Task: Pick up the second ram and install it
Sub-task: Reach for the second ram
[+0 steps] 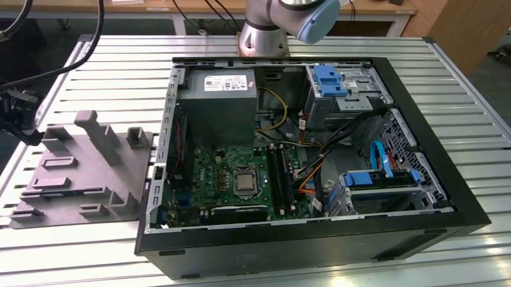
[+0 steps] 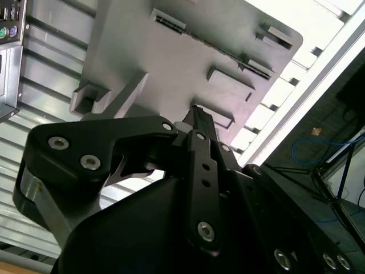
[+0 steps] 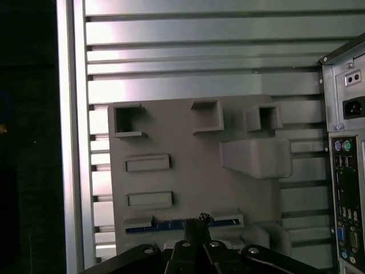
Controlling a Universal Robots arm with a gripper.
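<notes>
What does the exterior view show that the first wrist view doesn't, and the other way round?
Exterior view: the inside of the open computer case, with motherboard, power supply and blue drive brackets. First wrist view: the gripper close to the second ram, a blue strip in a tray slot, and the case's rear ports. Both: the grey tray on the slatted table, beside the case.

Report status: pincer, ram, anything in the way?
Pincer above the tray, tip in line with the ram. Ram seated in its tray slot, not lifted. No contact. Nothing seen blocking.
</notes>
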